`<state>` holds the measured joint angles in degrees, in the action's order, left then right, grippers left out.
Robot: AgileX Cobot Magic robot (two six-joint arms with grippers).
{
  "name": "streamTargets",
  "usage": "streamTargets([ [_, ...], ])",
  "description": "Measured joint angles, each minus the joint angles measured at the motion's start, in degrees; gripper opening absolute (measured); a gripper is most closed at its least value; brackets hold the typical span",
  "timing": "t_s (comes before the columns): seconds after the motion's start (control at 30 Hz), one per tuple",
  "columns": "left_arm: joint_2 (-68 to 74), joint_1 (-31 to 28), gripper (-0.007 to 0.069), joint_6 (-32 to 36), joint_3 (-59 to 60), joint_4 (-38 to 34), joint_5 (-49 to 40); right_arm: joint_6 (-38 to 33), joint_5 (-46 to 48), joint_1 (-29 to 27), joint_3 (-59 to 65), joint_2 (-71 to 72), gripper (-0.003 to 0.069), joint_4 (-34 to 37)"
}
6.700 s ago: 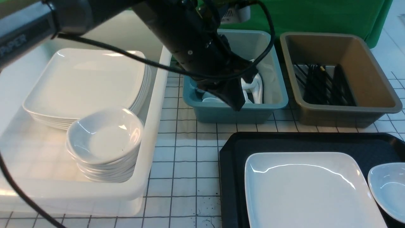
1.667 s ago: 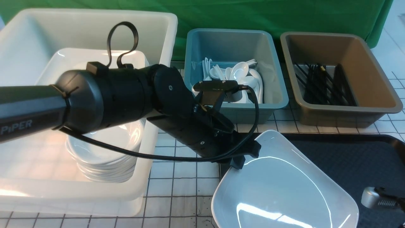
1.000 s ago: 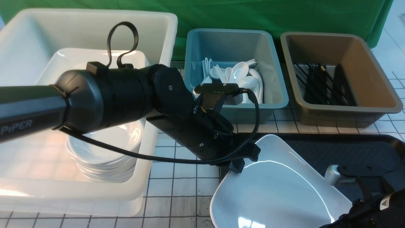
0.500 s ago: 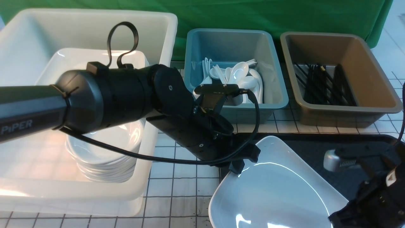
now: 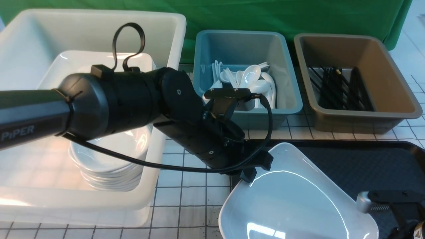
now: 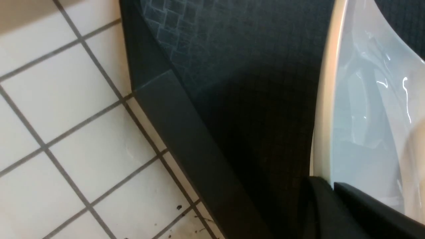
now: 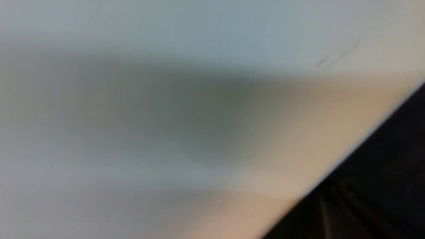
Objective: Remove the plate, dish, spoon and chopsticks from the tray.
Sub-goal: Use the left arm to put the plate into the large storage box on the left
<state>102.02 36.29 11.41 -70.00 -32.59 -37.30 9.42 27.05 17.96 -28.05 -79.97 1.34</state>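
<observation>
The large white plate [image 5: 292,202] hangs tilted over the left part of the black tray [image 5: 365,162], its far left corner raised. My left gripper [image 5: 254,167] is shut on that corner's rim. In the left wrist view both fingers pinch the plate [image 6: 362,109] edge at the left gripper [image 6: 332,186], above the tray [image 6: 186,126] corner. Only my right arm's wrist [image 5: 391,205] shows, low beside the plate's right edge. Its fingers are hidden, and a blurred white surface [image 7: 166,99] fills its wrist view. No dish, spoon or chopsticks show on the tray.
A white tub [image 5: 172,66] on the left holds stacked plates [image 5: 66,63] and small dishes [image 5: 109,166]. Behind the tray stand a blue tub [image 5: 285,99] of white spoons [image 5: 252,76] and a brown tub [image 5: 391,83] of black chopsticks [image 5: 338,89]. Gridded tabletop [image 5: 189,196] lies between.
The plate lay flat on the tray earlier and now hangs tilted in my left gripper, hardly moving lately. My right arm came in beside the plate, then sank to the lower right.
</observation>
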Motion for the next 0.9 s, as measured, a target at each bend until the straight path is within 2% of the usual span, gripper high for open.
streamTargets([
  [0.37, -0.2, -1.2, 0.0008, 0.0, 0.0, 2.2, 1.4, 4.1, -10.6, 0.0, -0.4, -3.1, 0.003, 0.8],
  [0.53, -0.2, -1.3, 0.0012, 0.5, 0.0, 1.6, 0.7, 4.6, -11.7, 0.0, -0.3, -3.2, 0.003, 1.4],
  [0.7, -0.3, -0.8, 0.0048, 3.4, -0.1, -0.3, 0.8, 4.7, -11.8, -0.1, -0.3, -3.2, 0.003, 1.5],
  [0.8, -0.4, 1.4, 0.0143, 5.3, -0.5, -2.5, 0.8, 4.7, -13.5, -0.1, -0.3, -3.6, 0.003, 1.6],
  [0.87, -0.5, 2.3, 0.0179, 6.2, -0.5, -2.8, 1.2, 4.7, -14.6, -0.1, -0.3, -3.7, 0.003, 1.5],
  [0.9, -0.5, 3.5, 0.0247, 6.6, -0.5, -3.8, 1.3, 4.7, -15.9, -0.1, -0.2, -3.9, 0.003, 1.5],
])
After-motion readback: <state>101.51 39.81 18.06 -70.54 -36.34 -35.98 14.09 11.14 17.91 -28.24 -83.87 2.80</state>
